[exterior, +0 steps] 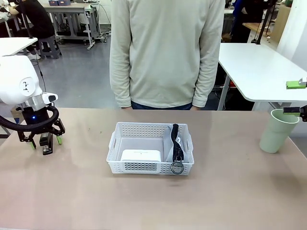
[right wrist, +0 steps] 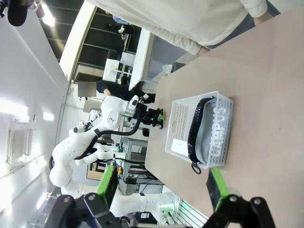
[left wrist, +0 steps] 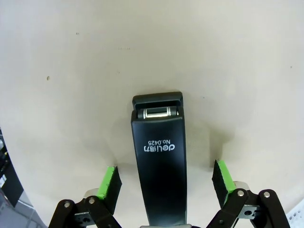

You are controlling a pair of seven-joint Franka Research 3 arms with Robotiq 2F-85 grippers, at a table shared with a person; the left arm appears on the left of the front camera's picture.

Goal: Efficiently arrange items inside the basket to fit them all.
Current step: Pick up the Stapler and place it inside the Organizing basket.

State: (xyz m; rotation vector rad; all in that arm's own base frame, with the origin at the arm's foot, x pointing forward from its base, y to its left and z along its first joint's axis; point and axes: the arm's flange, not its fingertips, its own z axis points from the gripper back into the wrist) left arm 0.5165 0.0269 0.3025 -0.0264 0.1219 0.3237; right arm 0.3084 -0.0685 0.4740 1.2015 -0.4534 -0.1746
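The white basket point(exterior: 151, 148) stands in the middle of the beige surface point(exterior: 153, 206), and a person point(exterior: 165, 52) in a pale sweater stands just behind it, at the far edge. Inside the basket the white box point(exterior: 140, 155) lies flat in the front left part. The grey pouch point(exterior: 171, 143) stands on its edge along the right wall. Its black strap point(exterior: 175, 139) runs over the top of it, and the metal ring point(exterior: 177, 167) hangs over the front rim of the basket. Well to the left of the basket the black stapler point(left wrist: 159, 161) lies on the surface. The left jaws are lowered around it and stand partly open, with one green pad point(left wrist: 110, 183) on each side of the stapler. In the left wrist view a clear gap shows between each pad and the stapler, so nothing is gripped. Well to the right of the basket the pale green cup point(exterior: 278, 130) stands upright on the surface. The right jaws are high above the surface and are wide open. In the right wrist view nothing is between their pads point(right wrist: 107, 180).
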